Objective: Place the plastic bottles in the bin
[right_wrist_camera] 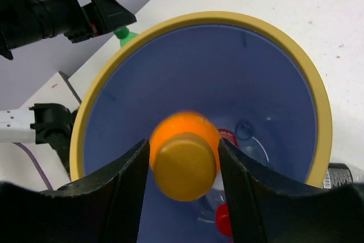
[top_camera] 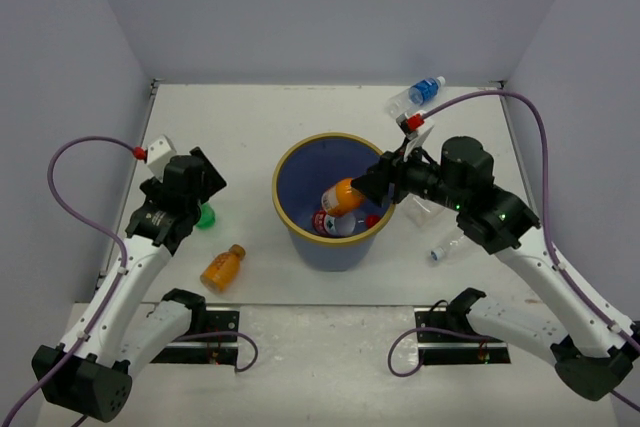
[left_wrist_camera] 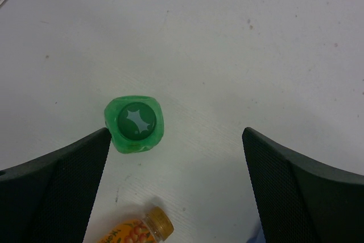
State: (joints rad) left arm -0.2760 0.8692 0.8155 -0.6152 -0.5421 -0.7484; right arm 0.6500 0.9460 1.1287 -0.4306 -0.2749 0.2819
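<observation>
One orange bottle [top_camera: 343, 194] hangs over the blue bin [top_camera: 305, 172], cap toward the wrist. The right gripper [right_wrist_camera: 183, 143] is opening around its cap, so letting go should drop it in beside the red-labelled bottle [top_camera: 330, 223] lying at the bottom. On the left, the green bottle [left_wrist_camera: 135, 123] stands upright on the table [left_wrist_camera: 227, 38]. The left gripper [left_wrist_camera: 175, 132] hovers above it, fingers spread wide, likely lining up a grab. A second orange bottle [left_wrist_camera: 133, 231] lies just beside.
</observation>
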